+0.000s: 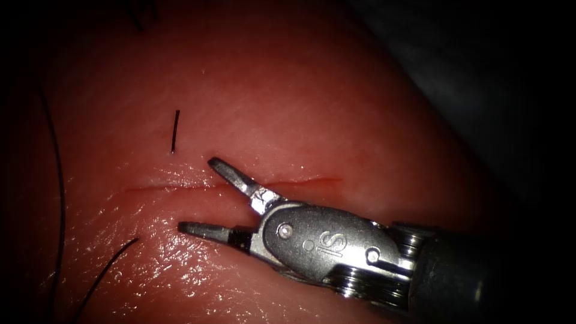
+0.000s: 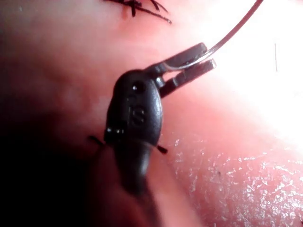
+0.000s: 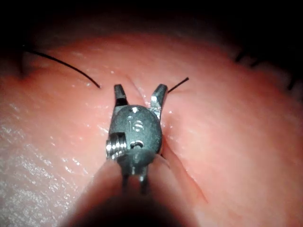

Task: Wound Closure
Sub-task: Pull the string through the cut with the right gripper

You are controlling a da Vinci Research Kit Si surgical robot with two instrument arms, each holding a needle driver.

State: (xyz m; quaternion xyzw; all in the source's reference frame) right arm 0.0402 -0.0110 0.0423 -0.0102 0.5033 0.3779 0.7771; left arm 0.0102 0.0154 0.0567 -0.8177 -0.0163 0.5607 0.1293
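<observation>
So right tool [image 1: 204, 195] wide open, holding nothing, jaws straddling the cut [image 1: 168, 186] | left tool [image 2: 201, 61] clamped on needle [image 2: 232, 30] near its end, needle clear of the tissue [image 1: 300, 108] | thread [image 1: 111, 264] just off lower jaw | looks mid-stitch; next move is right tool reaching for the short thread tail

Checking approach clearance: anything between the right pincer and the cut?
Nothing visible. The right pincer is open, holding nothing, its jaws straddling the cut directly over bare tissue. Two thread ends poke out on either side, beside the jaws, not between. The left pincer holds the needle elsewhere.
</observation>
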